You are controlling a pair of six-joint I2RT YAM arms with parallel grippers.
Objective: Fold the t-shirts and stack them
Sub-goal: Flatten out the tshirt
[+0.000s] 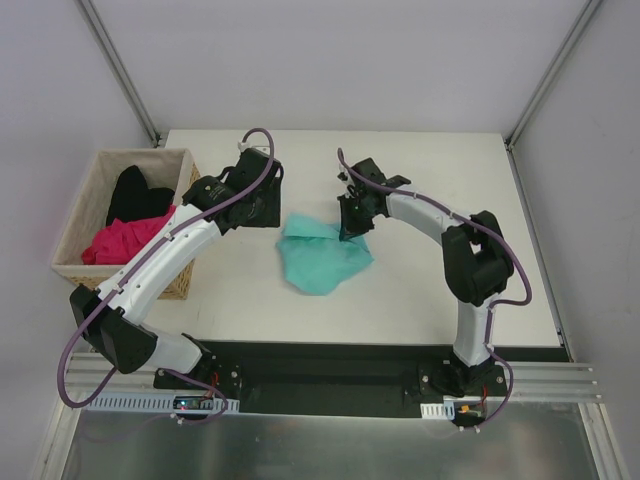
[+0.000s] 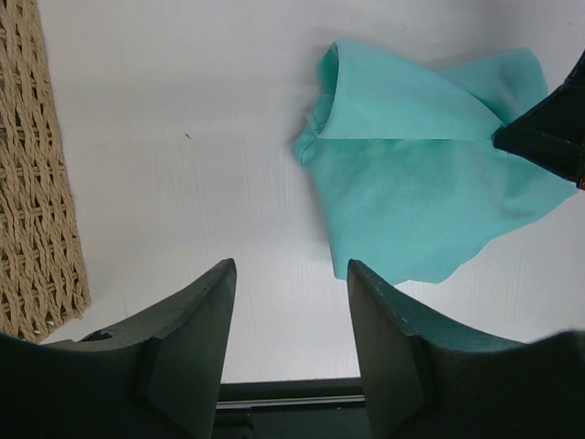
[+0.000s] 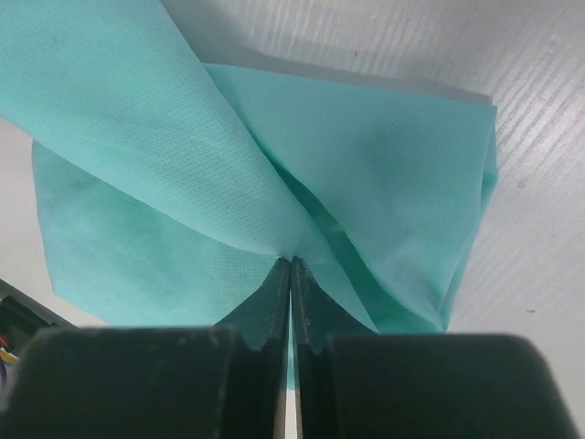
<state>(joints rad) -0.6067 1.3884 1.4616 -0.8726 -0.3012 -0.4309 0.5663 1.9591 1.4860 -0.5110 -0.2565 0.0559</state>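
Note:
A teal t-shirt (image 1: 322, 257) lies partly folded on the white table, also in the left wrist view (image 2: 420, 183) and the right wrist view (image 3: 366, 174). My right gripper (image 1: 347, 232) is shut on a pinch of its cloth at the shirt's upper right part, as the right wrist view (image 3: 292, 262) shows. My left gripper (image 1: 262, 212) is open and empty just left of the shirt; in its own view (image 2: 291, 274) bare table lies between the fingers. A magenta pink t-shirt (image 1: 122, 240) and a black t-shirt (image 1: 135, 195) lie in the basket.
A woven wicker basket (image 1: 85, 270) with a cloth lining stands at the left of the table, its side close to my left arm and in the left wrist view (image 2: 37, 183). White walls and metal frame posts surround the table.

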